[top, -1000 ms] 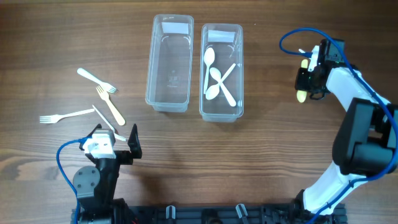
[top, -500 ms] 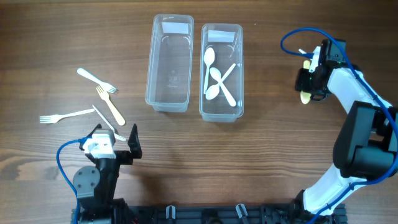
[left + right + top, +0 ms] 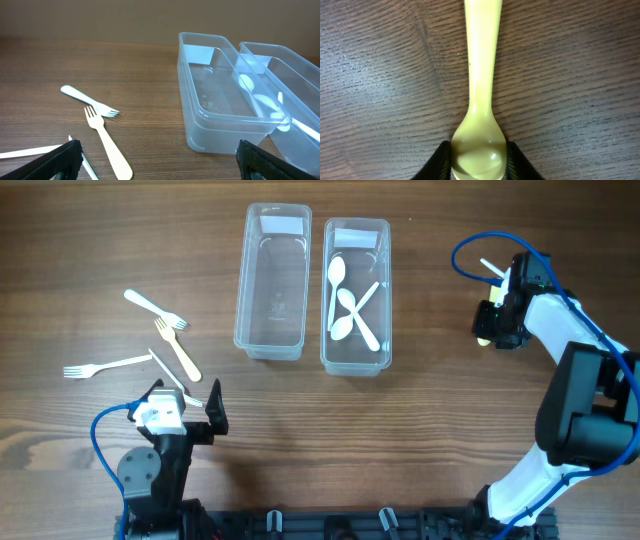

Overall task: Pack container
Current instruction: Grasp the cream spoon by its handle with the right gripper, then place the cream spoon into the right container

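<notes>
1. Overhead: three white spoons (image 3: 352, 305) already lie in the spoon container (image 3: 388, 270), well to the left of your right pincer (image 3: 492, 328). The empty container (image 3: 238, 300) beyond it holds nothing. The forks (image 3: 155, 307) lie loose on the table (image 3: 100, 240) just ahead of your left pincer (image 3: 185, 405), none of them packed. I judge the job less than half done: one spoon is in hand, and every fork is left. The right pincer is clamped on a yellow spoon (image 3: 483, 336), well apart from both containers.

2. Left wrist: your left pincer (image 3: 160, 165) stands wide apart and holds nothing. A cream fork (image 3: 107, 142) and a white fork (image 3: 87, 97) lie ahead of it, towards its left finger. The empty container (image 3: 225, 132) sits ahead towards its right finger, with the spoon container (image 3: 300, 130) beyond that.

3. Right wrist: the fingers (image 3: 440, 157) of the right pincer (image 3: 477, 160) press both sides of the yellow spoon (image 3: 482, 75) at its bowl. The handle runs straight away from the pincer. You cannot tell here whether the spoon has left the wood.

4. Against the overhead view a second ago, the right pincer and its spoon sit a little nearer the arm's own base. The left pincer, forks, containers and packed spoons are unchanged.
</notes>
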Controlling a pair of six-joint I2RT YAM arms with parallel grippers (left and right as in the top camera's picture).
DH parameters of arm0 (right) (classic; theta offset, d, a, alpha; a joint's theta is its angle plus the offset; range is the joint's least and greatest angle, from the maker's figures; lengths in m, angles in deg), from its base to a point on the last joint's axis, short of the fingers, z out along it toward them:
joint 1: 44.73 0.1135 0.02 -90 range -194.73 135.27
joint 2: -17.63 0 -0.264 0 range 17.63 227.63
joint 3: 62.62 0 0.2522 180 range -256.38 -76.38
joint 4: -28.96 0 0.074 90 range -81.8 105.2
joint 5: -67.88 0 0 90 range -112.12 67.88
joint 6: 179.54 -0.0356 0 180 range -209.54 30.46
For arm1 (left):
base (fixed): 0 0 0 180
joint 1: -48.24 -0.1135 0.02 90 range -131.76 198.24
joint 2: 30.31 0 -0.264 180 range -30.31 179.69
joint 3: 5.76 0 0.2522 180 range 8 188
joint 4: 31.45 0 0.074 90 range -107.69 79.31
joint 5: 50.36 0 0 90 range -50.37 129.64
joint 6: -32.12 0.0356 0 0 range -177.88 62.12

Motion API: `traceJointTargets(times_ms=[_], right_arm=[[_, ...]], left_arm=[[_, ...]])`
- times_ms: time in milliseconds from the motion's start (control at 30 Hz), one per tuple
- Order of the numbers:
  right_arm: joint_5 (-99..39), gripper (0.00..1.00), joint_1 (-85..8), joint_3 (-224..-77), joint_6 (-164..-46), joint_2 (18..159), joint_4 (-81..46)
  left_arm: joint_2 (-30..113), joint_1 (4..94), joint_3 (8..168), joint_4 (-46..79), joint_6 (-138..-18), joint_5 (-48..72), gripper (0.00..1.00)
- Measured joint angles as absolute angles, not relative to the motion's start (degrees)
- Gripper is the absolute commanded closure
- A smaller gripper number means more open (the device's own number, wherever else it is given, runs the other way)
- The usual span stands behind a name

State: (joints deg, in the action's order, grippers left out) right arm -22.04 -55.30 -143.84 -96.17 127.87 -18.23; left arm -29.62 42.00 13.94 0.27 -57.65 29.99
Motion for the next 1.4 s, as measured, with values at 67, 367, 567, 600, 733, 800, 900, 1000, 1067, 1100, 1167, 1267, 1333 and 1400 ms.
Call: traceJointTargets(times_ms=[67,367,567,600,733,800,900,1000,1067,1100,1167,1267,1333,1400], right_arm=[[-22.0,0.92,-55.3,-143.8,-96.2,127.9,-18.2],[-22.0,0.96,-55.3,-143.8,-96.2,127.5,-18.3],[-23.3,0.96,-55.3,-143.8,-96.2,121.4,-18.5],[-24.1,0.96,-55.3,-143.8,-96.2,120.2,-18.5],[-30.5,0.96,-55.3,-143.8,-96.3,116.2,-18.5],[-34.3,0.96,-54.8,-143.8,-96.6,114.7,-18.6],[-37.4,0.96,-52.3,-143.8,-96.9,113.3,-19.2],[-40.4,0.96,-47.3,-143.8,-96.9,112.0,-19.5],[-42.6,0.96,-43.6,-143.8,-97.5,111.0,-19.5],[-43.5,0.96,-41.4,-143.8,-98.3,110.5,-19.3],[-44.7,0.96,-37.2,-143.8,-100.1,110.1,-18.2],[-45.3,0.91,-31.3,-143.8,-102.2,110.1,-15.1],[-45.4,0.76,-28.2,-143.8,-103.6,110.1,-13.4],[-45.3,0.67,-26.2,-143.8,-104.6,110.1,-12.3]], left_arm=[[-29.6,42.0,13.9,0.3,-57.7,30.0,0.00],[-29.6,42.0,13.9,0.3,-57.7,30.0,0.00],[-29.6,42.0,13.9,0.3,-57.7,30.0,0.00],[-29.6,42.0,13.9,0.3,-57.7,30.0,0.00],[-29.6,42.0,13.9,0.3,-57.7,30.0,0.00],[-29.6,42.0,13.9,0.2,-57.7,30.0,0.00],[-29.6,42.0,13.9,0.3,-57.7,30.0,0.00],[-29.6,42.0,13.9,0.3,-57.7,30.0,0.00],[-29.6,42.0,13.9,0.3,-57.7,30.0,0.00],[-29.6,42.0,13.9,0.3,-57.7,30.0,0.00],[-29.6,42.0,13.9,0.3,-57.7,30.0,0.00],[-29.6,42.0,13.9,0.3,-57.7,30.0,0.00],[-29.6,42.0,13.9,0.3,-57.7,30.0,0.00],[-29.6,42.0,13.9,0.3,-57.7,30.0,0.00]])
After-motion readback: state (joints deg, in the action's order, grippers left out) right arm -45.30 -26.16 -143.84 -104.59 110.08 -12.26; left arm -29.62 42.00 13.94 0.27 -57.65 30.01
